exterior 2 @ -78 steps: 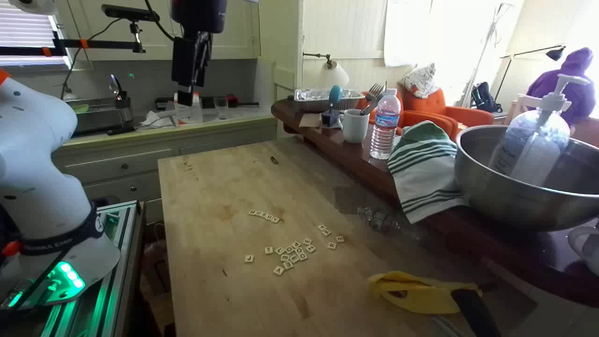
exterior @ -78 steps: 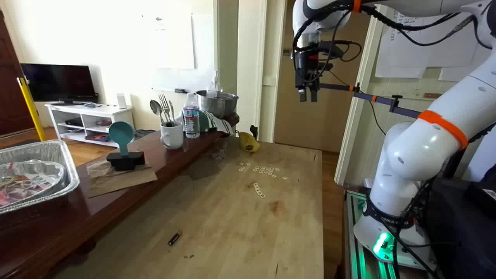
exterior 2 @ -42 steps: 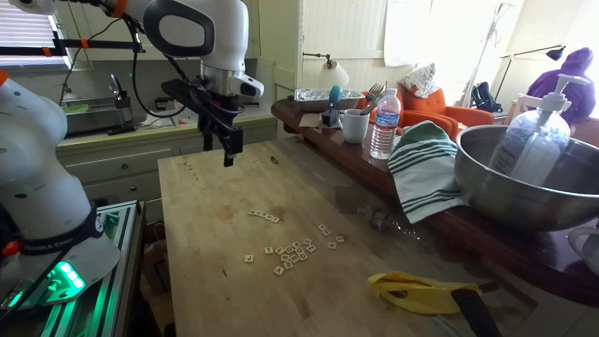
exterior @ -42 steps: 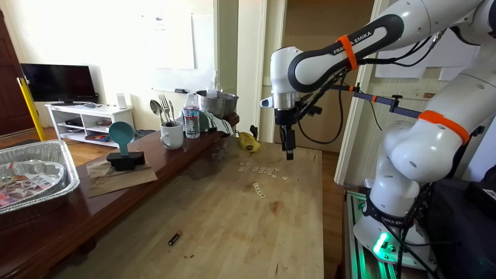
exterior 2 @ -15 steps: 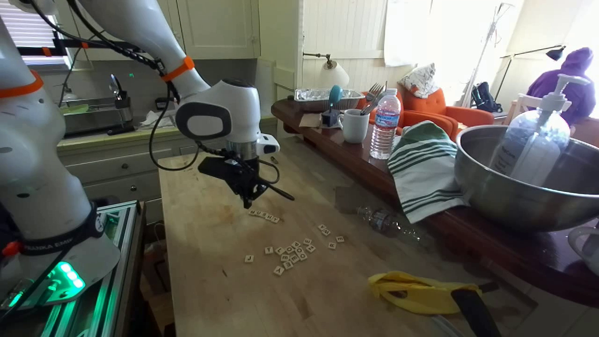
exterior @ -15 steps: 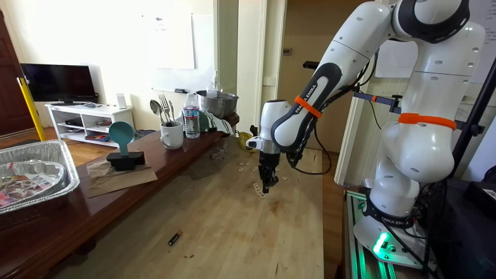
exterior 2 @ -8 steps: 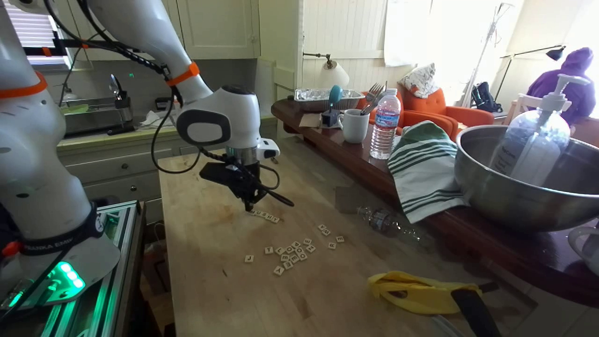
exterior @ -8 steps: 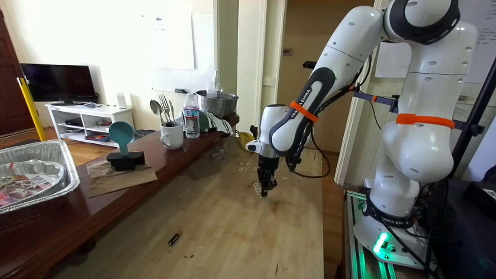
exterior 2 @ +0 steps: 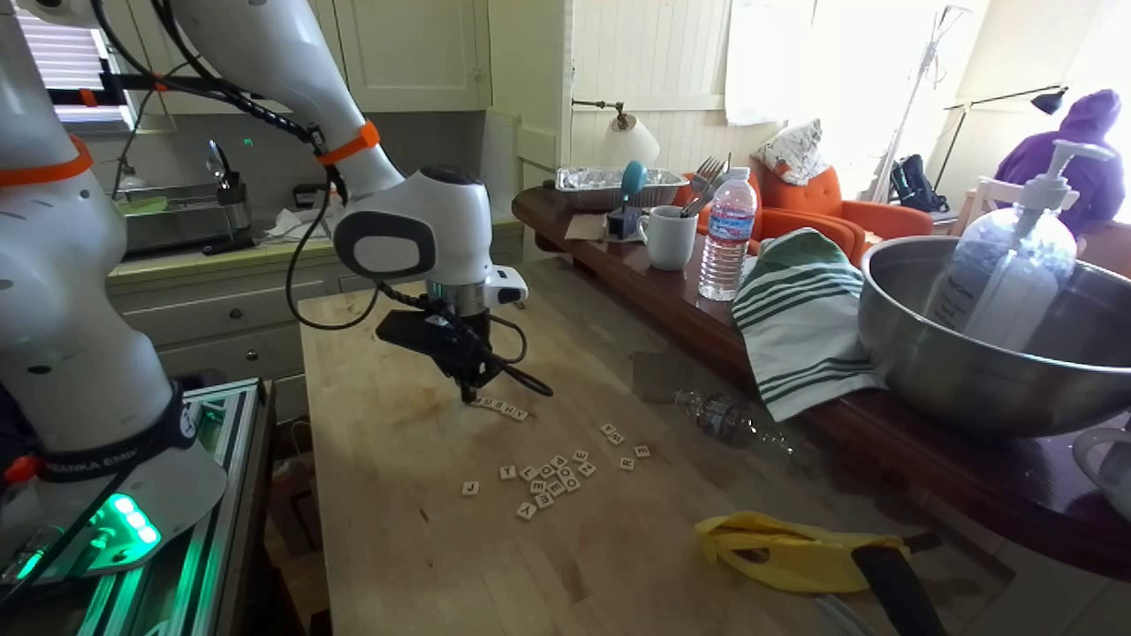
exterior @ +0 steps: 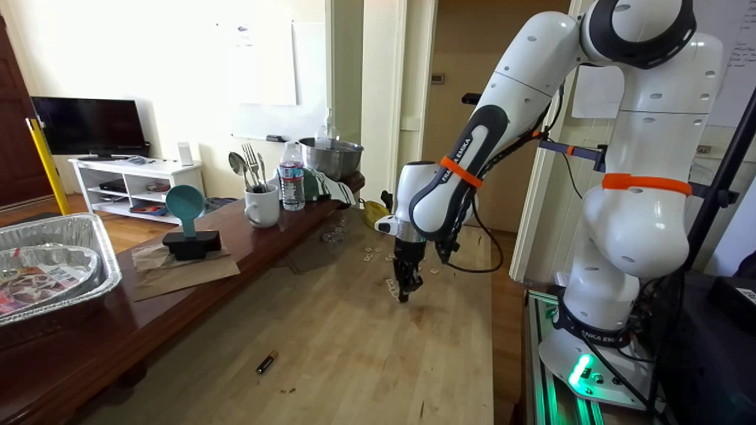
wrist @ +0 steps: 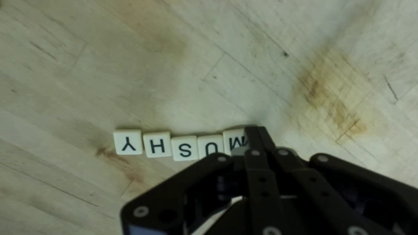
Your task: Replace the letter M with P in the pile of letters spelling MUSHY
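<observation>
In the wrist view a row of pale tiles spells MUSHY upside down: M (wrist: 232, 138), U (wrist: 209, 143), S (wrist: 185, 148), H (wrist: 157, 144) and Y (wrist: 128, 142). My gripper (wrist: 256, 129) is shut, its fingertips pressed together with nothing between them, at the M end. A finger covers part of the M; whether it touches the tile or the table I cannot tell. Both exterior views show the gripper (exterior 2: 467, 397) low over that end of the row. Farther off lies the loose pile of letters (exterior 2: 538, 487); a P cannot be picked out for certain among such small tiles.
A lone J tile (exterior 2: 470, 488) sits apart from the pile. On the table are a yellow object (exterior 2: 778, 552), a clear bottle (exterior 2: 720, 415) and a battery (exterior: 267, 362). The raised dark counter (exterior: 248, 248) alongside bears a mug (exterior 2: 668, 238), water bottle (exterior 2: 729, 234) and metal bowl (exterior 2: 998, 371).
From high above the table, my gripper has come down to the row of letters. Over the last second it sank slightly farther, onto the M end. The tiles have not visibly moved.
</observation>
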